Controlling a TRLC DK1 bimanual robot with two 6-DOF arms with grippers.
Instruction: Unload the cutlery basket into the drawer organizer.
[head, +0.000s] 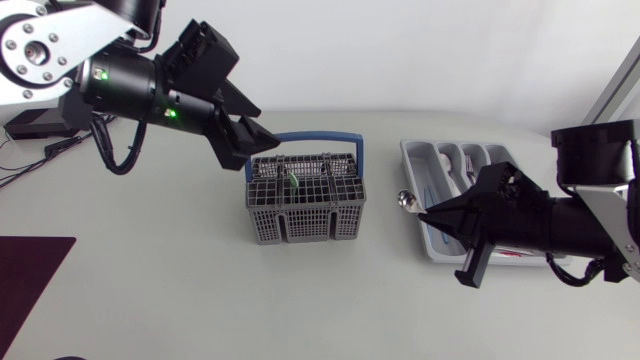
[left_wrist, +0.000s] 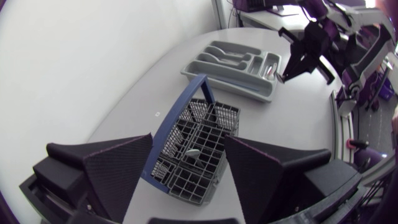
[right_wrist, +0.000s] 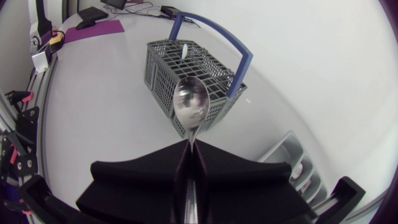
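the cutlery basket (head: 305, 198) sits mid-tabletop toward the far edge, with one utensil (head: 291, 181) standing in its compartments. the drawer organizer (head: 412, 158) lies near the right edge and holds some cutlery. between them the right gripper (head: 428, 214) is clamped on a spoon (head: 407, 201) by its handle, bowl outward, likely so it can be laid flat in a slot. the left gripper (head: 260, 140) hangs spread wide over the basket's far left corner, placed, i judge, for that last piece.

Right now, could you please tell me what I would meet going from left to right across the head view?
Purple mat → cutlery basket → spoon → drawer organizer.
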